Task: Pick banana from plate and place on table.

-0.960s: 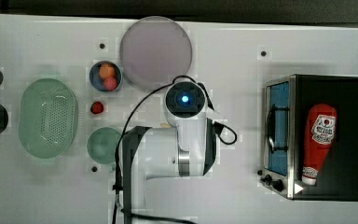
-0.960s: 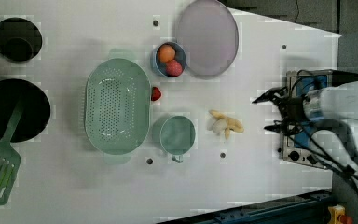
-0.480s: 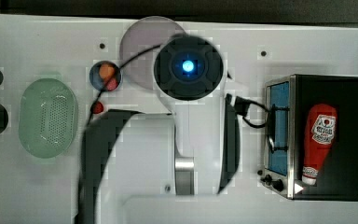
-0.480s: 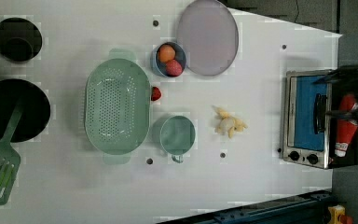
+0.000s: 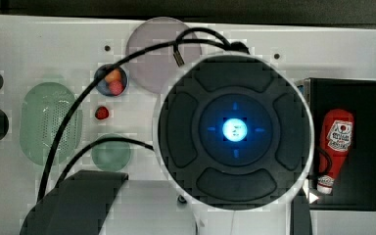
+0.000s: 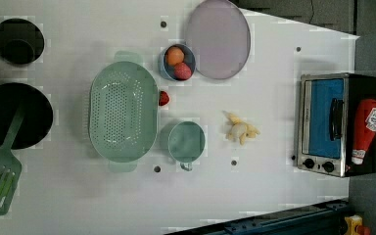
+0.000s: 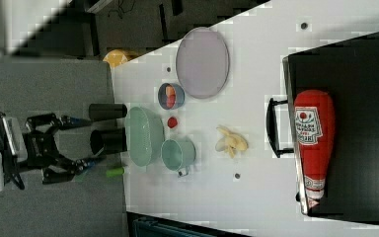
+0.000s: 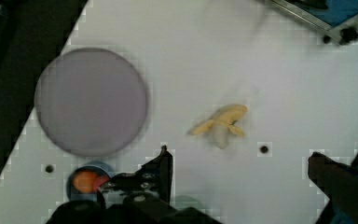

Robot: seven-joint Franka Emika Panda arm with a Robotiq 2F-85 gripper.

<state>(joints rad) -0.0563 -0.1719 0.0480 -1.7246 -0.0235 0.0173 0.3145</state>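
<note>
The banana [image 6: 240,129] lies on the white table [image 6: 274,83] with its peel strips splayed, between the green mug and the toaster oven, well apart from the plate [image 6: 218,39]. The mauve-grey plate [image 8: 91,100] has nothing on it. In the wrist view the banana [image 8: 221,125] is far below my gripper [image 8: 240,161], which is open with nothing between its fingers. In the right view the gripper [image 7: 81,142] hangs high off the table, at the right view's left. In the top view the arm's round end [image 5: 235,129] with a blue light covers the table's middle.
A toaster oven [image 6: 323,122] with a ketchup bottle [image 6: 364,129] on top stands at the left view's right. A green colander [image 6: 122,117], green mug [image 6: 186,142], blue bowl of fruit [image 6: 177,62], a red berry [image 6: 164,98], black pots and a spatula lie at the left view's left.
The arm has risen toward the top camera and now covers much of the top view. It has left the left view. The banana has shifted and turned slightly.
</note>
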